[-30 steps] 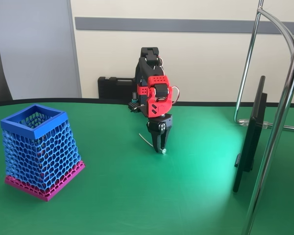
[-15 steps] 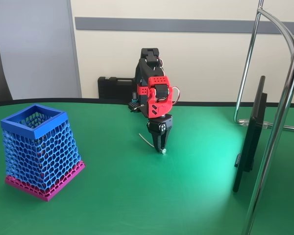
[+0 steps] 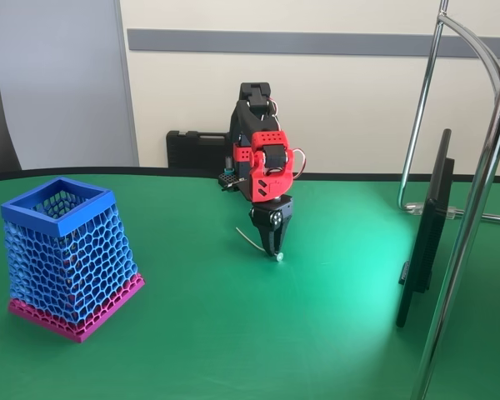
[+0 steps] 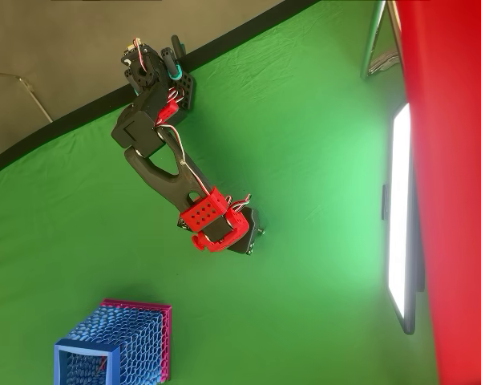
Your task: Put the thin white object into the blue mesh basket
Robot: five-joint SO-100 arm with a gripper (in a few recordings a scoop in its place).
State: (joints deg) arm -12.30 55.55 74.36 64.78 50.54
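Note:
The thin white object (image 3: 248, 240) runs from a free end at the left, through my fingers, to a small round knob just above the green table (image 3: 233, 333). In the fixed view my gripper (image 3: 274, 247) points straight down mid-table, shut on the strand. In the overhead view the red wrist (image 4: 216, 226) covers the fingers. The blue mesh basket (image 3: 67, 258) with its pink base stands upright at the left, well apart from the gripper. From overhead the blue mesh basket (image 4: 116, 346) sits at the lower left.
A thin black monitor (image 3: 425, 233) stands edge-on at the right, next to chrome stand tubes (image 3: 475, 208). A black case (image 3: 196, 150) lies behind the arm at the wall. Open green table lies between gripper and basket.
The gripper is still down at the table with the strand between its fingers. The basket has not moved.

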